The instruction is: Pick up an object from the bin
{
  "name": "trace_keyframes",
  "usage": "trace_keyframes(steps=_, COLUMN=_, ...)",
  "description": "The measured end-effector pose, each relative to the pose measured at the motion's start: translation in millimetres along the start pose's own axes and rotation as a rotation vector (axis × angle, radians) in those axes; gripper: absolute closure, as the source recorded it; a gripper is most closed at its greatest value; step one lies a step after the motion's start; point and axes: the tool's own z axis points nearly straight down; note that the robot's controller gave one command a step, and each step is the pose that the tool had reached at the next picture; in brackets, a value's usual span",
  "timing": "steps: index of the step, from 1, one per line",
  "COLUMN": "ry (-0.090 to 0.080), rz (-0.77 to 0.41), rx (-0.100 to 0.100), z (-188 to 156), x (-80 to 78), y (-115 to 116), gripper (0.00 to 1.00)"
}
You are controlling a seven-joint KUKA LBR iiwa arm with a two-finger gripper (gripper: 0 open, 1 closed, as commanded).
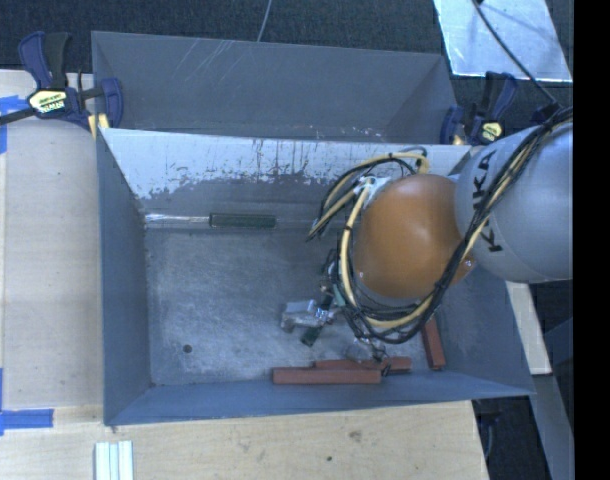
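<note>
Jaws: low over the floor of the bin (123, 268), near its front wall and beneath the orange wrist cover (410, 238). Their opening cannot be determined, and no item is seen between them. The nearest item is a long reddish-brown bar (325, 374), flat along the front wall, just beside the jaws. A dark green stick (243, 222) lies well apart at the back. Recommendation: straddle the bar across its narrow width, clear of the wall, before closing.
</note>
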Motion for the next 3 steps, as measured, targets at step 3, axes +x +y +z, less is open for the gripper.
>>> trace_keyframes(steps=3, ry=0.001, rz=-0.316, rx=0.0, z=-142.5, x=-53.7, y=-33.3, gripper=1.0)
